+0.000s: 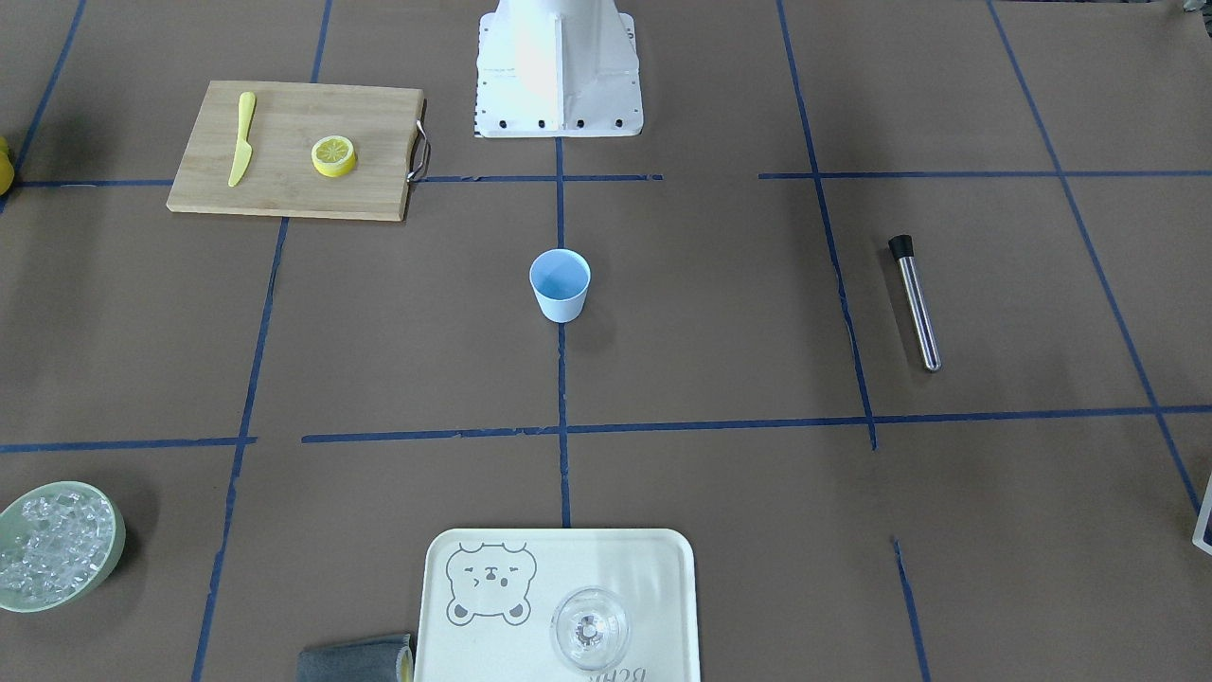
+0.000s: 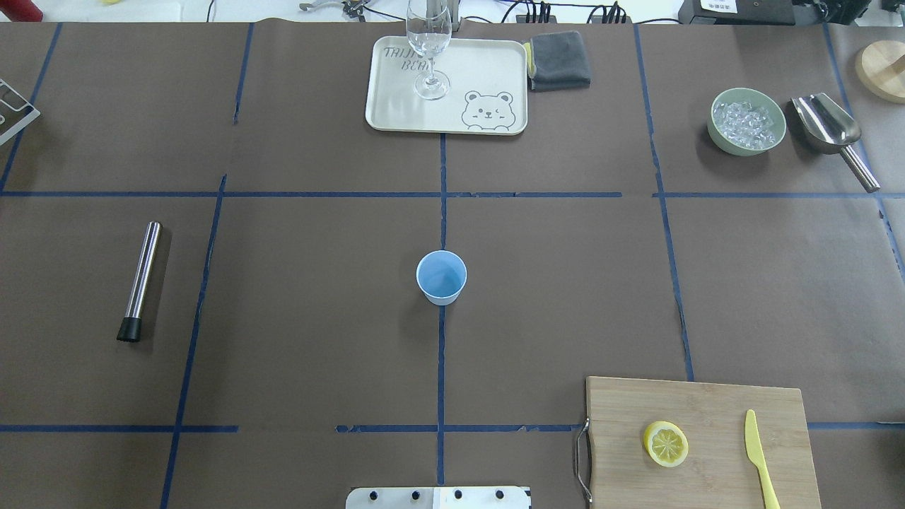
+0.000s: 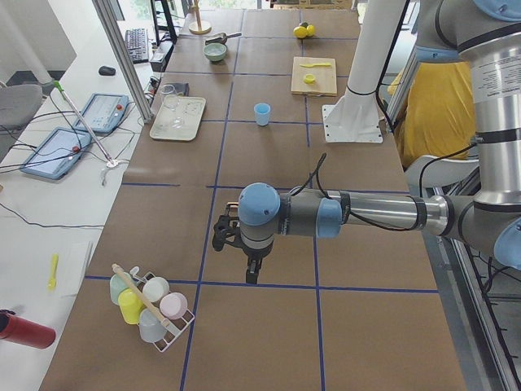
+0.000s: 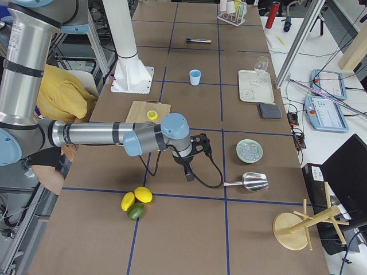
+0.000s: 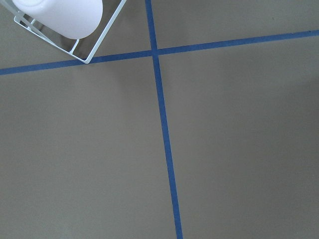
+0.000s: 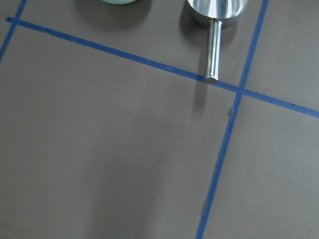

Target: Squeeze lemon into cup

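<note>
The lemon (image 1: 334, 155) (image 2: 665, 444) is a round yellow piece lying cut face up on a wooden cutting board (image 2: 707, 403), on the robot's right side near its base. The cup (image 1: 560, 284) (image 2: 441, 277), light blue and upright, stands at the table's centre on a blue tape line. Neither gripper appears in the overhead or front views. My left gripper (image 3: 251, 273) hangs over bare table far to the left, and my right gripper (image 4: 188, 172) far to the right. Whether either is open or shut I cannot tell. Both are far from lemon and cup.
A yellow plastic knife (image 2: 760, 459) lies on the board beside the lemon. A tray (image 2: 396, 106) with a clear glass (image 2: 429, 49) sits at the far edge. A green ice bowl (image 2: 747, 121) and metal scoop (image 2: 831, 131) are far right; a steel muddler (image 2: 140, 280) lies left.
</note>
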Tool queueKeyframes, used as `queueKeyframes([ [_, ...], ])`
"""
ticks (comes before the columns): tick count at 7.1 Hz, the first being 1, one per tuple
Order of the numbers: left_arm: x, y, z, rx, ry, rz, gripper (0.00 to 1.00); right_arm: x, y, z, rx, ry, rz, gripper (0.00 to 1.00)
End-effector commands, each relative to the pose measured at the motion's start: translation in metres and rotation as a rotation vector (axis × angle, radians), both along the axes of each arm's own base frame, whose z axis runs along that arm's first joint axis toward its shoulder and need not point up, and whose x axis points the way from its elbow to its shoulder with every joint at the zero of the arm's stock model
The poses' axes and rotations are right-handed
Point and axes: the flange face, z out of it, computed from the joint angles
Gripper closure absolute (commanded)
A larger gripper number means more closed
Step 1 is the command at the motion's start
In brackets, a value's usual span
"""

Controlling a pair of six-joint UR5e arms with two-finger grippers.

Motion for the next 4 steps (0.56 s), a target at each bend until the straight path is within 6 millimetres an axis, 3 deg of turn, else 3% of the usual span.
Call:
queueKeyframes([
  [1, 0.000, 0.000, -0.001, 0.003, 0.000, 0.000, 0.00, -0.071, 0.009, -0.064, -0.011, -0.036, -0.060, 0.00],
  [4, 0.000, -0.001, -0.007, 0.016, -0.002, 0.000, 0.00, -0.178, 0.057, -0.161, -0.185, -0.073, 0.015, 0.00],
])
